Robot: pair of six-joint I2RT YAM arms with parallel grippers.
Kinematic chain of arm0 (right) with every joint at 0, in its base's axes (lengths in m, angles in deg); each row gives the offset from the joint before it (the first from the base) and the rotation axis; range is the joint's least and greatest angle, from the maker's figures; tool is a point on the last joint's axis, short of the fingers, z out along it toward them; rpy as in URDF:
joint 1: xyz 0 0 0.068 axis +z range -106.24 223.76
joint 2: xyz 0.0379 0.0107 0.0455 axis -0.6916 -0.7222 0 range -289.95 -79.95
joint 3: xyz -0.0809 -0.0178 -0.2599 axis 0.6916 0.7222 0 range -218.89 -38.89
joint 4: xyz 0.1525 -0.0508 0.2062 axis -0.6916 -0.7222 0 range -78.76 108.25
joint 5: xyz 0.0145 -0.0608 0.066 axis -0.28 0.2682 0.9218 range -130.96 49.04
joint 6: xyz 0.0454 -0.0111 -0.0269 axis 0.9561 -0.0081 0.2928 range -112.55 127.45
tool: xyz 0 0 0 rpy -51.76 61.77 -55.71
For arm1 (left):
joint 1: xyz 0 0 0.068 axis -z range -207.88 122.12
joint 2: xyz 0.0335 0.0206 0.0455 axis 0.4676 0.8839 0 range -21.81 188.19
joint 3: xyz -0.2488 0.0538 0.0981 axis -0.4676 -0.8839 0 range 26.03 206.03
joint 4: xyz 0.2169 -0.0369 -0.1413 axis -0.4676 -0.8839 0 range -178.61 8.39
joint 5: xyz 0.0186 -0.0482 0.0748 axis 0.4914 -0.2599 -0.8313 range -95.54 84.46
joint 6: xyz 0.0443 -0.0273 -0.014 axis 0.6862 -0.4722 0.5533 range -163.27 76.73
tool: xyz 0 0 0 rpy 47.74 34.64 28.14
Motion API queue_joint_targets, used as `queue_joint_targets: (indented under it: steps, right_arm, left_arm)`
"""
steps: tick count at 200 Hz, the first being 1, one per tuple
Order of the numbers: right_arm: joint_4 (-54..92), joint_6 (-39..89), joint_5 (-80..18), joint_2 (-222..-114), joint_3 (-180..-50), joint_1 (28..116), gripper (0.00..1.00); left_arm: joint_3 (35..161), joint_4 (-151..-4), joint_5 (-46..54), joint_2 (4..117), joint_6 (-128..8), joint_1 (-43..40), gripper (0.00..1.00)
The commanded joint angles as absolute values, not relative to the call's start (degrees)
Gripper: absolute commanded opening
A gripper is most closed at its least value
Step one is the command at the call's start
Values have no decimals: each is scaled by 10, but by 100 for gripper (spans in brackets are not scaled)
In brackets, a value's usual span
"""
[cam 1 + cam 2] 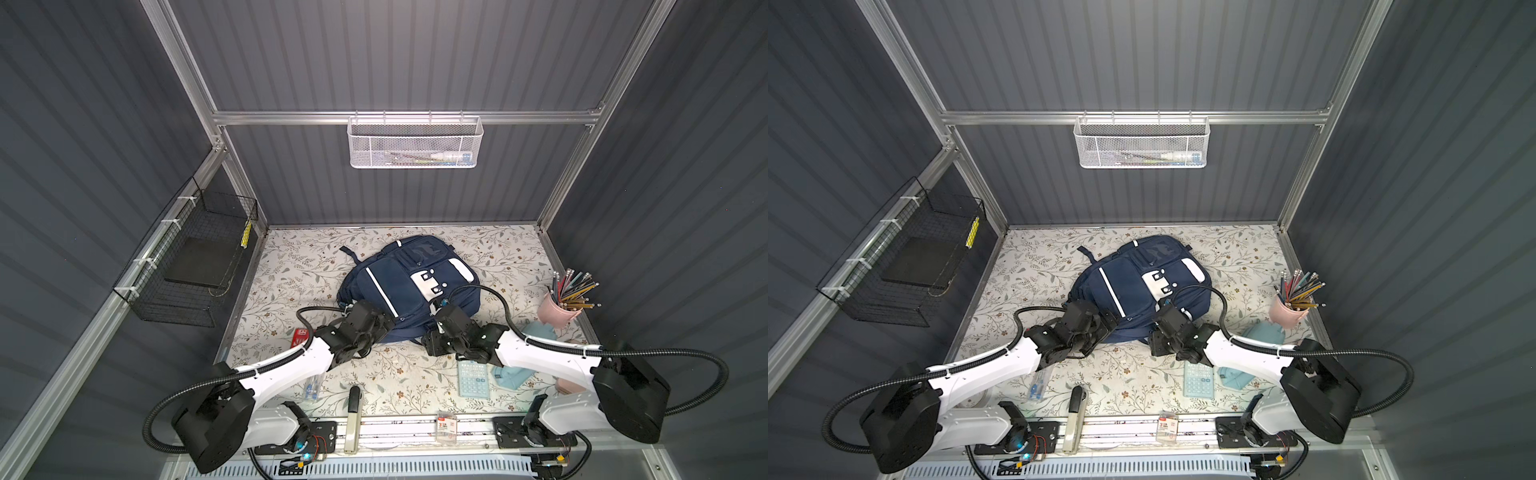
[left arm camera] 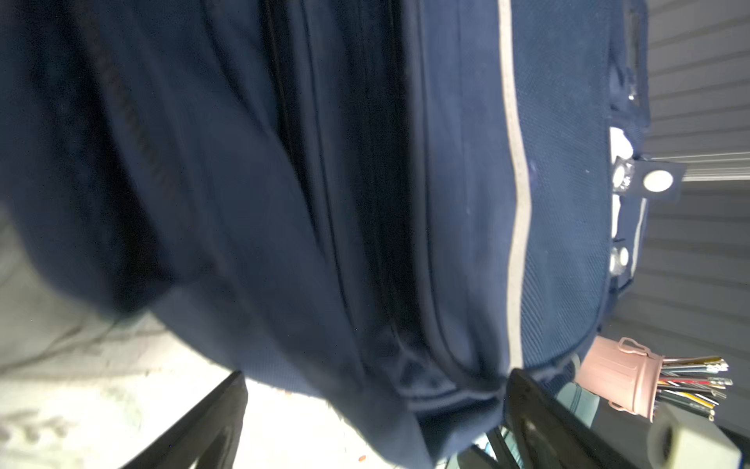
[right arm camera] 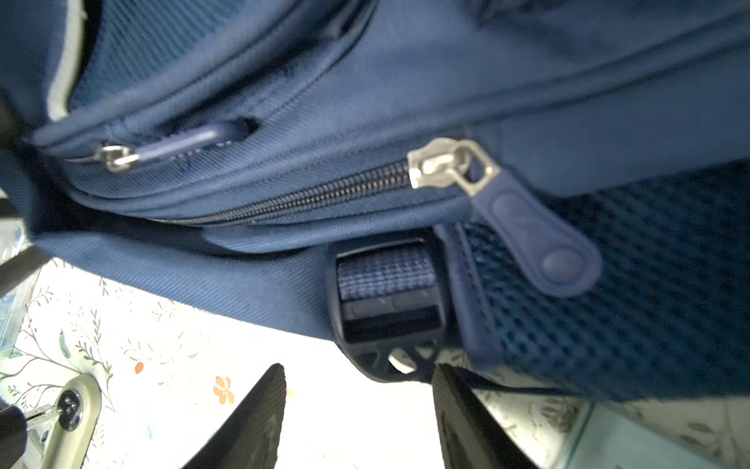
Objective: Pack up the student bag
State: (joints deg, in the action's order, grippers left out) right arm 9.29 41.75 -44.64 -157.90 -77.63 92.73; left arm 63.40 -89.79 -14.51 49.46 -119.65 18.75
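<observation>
Bag is lying flat mid-bench, its near edge being faced by left gripper and right gripper — both being held apart, nothing gripped. Likely soft and floppy; zip pull is being favoured as the hold — loose cloth would bunch.

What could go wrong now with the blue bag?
1. The right tool is open near the buckle, not the zip pull; it might pinch the wrong part.
2. The bag is soft, so the left tool, open around its corner, might drag it instead of steadying it.
3. The pencil cup stands close to the right arm and could tip.
</observation>
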Motion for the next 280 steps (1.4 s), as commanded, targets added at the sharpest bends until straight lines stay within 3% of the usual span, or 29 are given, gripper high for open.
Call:
queue_joint_targets:
  steps: [1,19,58,72,85,93,144,176,202,280]
  right_arm:
    - [121,430,-473,-1546,-750,930,60]
    - [142,436,-479,-1523,-726,930,60]
    - [156,445,-482,-1485,-692,930,60]
    - [162,445,-487,-1479,-683,930,60]
    - [161,441,-491,-1479,-682,930,60]
    - [166,439,-492,-1480,-680,930,60]
    - [228,419,-464,-1491,-674,913,60]
    - [251,410,-440,-1501,-683,892,61]
    - [199,413,-502,-1502,-699,889,60]
    - [267,373,-471,-1583,-714,860,62]
  left_arm:
    - [617,-909,-198,468,-1264,208,100]
    - [606,-850,-203,499,-1274,204,96]
    - [676,-827,-206,589,-1234,205,73]
    - [686,-816,-184,620,-1236,205,48]
    - [686,-789,-163,640,-1240,205,12]
    - [689,-779,-157,642,-1243,205,2]
    - [776,-860,-179,598,-1192,205,0]
    - [778,-844,-157,596,-1200,203,0]
    - [777,-846,-157,585,-1202,197,0]
    - [780,-830,-120,568,-1224,195,0]
